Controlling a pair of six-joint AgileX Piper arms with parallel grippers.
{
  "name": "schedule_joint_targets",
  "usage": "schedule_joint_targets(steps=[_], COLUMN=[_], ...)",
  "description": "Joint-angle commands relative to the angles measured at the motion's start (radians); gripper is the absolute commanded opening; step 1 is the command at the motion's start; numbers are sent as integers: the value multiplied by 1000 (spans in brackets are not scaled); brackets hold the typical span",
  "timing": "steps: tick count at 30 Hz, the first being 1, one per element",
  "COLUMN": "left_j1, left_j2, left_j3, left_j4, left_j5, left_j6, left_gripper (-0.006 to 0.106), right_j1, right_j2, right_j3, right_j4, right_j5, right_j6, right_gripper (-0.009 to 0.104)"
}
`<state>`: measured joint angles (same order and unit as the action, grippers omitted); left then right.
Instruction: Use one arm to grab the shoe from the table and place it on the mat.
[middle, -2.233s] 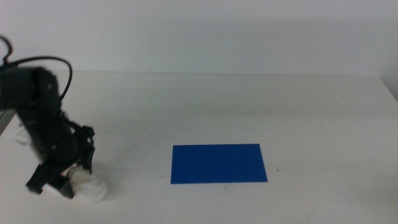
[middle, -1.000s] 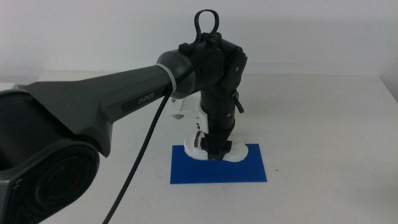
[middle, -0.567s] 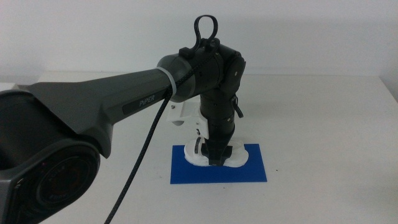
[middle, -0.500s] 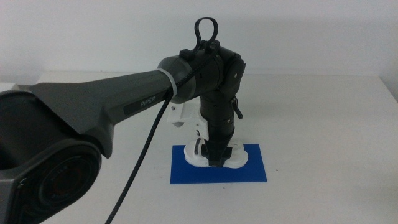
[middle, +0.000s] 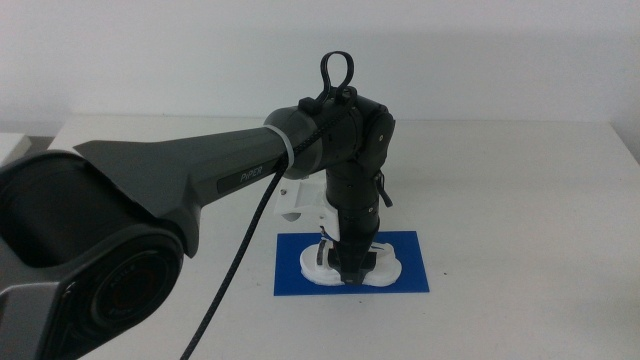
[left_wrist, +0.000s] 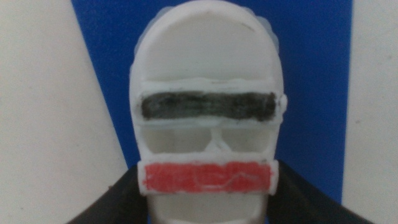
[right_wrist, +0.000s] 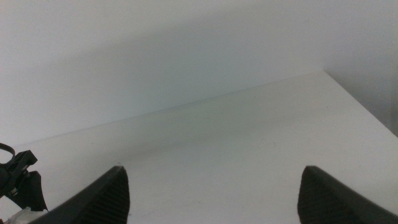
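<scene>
Shoe (middle: 349, 266) on mat (middle: 410, 270), left gripper (middle: 350, 272) opening around it

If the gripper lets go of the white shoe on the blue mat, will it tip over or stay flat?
The shoe probably stays flat: its broad white sole lies along the mat. It looks stiff, since the straps hold shape between the left gripper jaws. The right gripper waits apart.

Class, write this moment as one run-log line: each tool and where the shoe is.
left tool: opening around shoe | shoe: over mat | right tool: open, waiting
</scene>
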<state>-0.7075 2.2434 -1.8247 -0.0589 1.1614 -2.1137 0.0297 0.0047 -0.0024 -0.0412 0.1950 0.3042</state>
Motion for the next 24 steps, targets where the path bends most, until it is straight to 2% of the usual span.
schedule_joint_targets(steps=[1,5,14,16,18,22,24], left_j1=[8,13,35,43,55,63,83], left_j2=[-6,-9,-199,-301,-408,-571,-662], left_j3=[-1,-1,-1,-1,-1,44,131], left_j4=[-4,-4,20,59,129,359,379], left_j5=[8,24,60,60,60,60,60], left_j6=[-14,-11,59,173,357,917,1124], left_gripper=[63,94,94,94,94,94,94], right_j1=[2,2,2,2,2,2,2], right_j2=[-5,-5,-5,-5,-5,-5,-5], right_j3=[2,2,2,2,2,2,2], right_j4=[-7,-7,-7,-7,-7,-7,-7], right_j5=[-9,-9,-9,-9,-9,-9,-9], right_j6=[-4,-4,-4,-4,-4,-4,-4], right_gripper=[79,79,79,79,79,79,79])
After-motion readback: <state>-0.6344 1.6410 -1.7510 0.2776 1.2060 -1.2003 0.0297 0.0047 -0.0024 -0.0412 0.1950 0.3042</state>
